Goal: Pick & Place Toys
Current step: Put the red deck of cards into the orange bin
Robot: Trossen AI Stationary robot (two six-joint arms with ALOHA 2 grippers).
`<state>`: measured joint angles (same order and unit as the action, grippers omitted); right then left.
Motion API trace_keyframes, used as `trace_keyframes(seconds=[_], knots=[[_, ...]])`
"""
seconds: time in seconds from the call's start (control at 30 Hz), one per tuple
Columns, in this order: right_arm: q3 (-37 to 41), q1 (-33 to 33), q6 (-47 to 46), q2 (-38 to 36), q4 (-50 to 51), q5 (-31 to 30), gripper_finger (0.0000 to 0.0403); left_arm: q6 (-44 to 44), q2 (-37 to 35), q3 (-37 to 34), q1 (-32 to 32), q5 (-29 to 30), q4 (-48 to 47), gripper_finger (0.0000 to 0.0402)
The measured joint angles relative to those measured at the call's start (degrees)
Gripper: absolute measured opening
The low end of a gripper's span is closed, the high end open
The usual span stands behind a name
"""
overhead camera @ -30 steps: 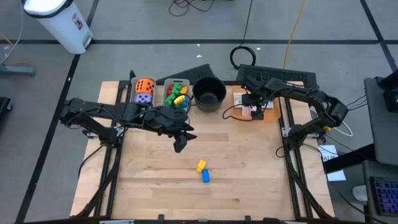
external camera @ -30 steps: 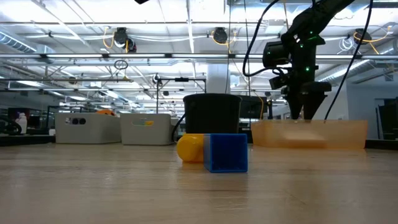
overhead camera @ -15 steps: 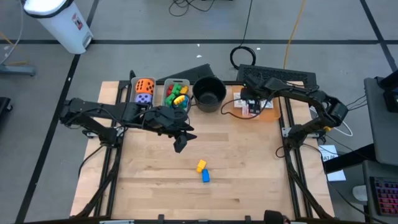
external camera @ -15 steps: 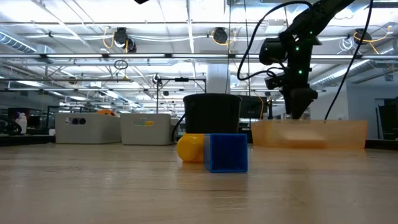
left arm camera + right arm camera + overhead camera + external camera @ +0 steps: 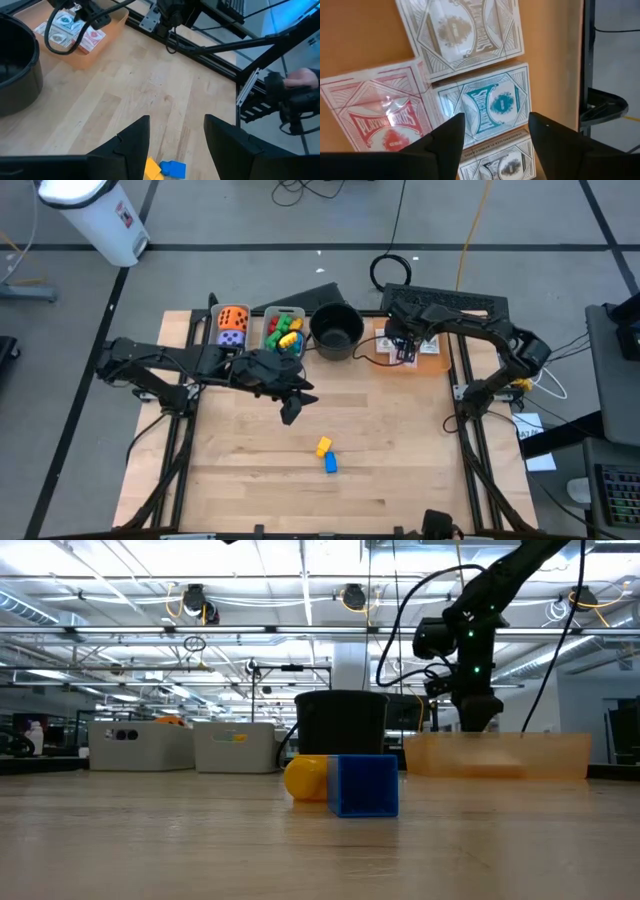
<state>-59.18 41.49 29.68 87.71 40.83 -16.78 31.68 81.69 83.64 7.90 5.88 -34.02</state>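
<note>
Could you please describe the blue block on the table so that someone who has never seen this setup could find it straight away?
Start at the wooden table and look at its open middle, in front of the round black pot. Two small blocks lie there touching, apart from everything else. The blue block is the one nearer the front edge; its neighbour, the yellow block, is rounder.
</note>
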Motion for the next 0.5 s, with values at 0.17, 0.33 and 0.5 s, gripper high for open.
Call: trace_keyframes(seconds=[0.17, 0.33, 0.5], knots=[[0.0, 0.6, 0.2, 0.1, -0.1, 0.5, 0.0210, 0.0, 0.0, 0.0, 0.0, -0.3, 0.4, 0.0191], [0.0, 0.6, 1.6, 0.1, 0.5, 3.8, 0.0210, -0.3, 0.0, 0.0, 0.0, -0.4, 0.4, 0.0191], [0.0, 0.4, 2.3, 0.1, 0.5, 4.9, 0.0210, -0.3, 0.0, 0.0, 0.0, -0.4, 0.4, 0.0191]])
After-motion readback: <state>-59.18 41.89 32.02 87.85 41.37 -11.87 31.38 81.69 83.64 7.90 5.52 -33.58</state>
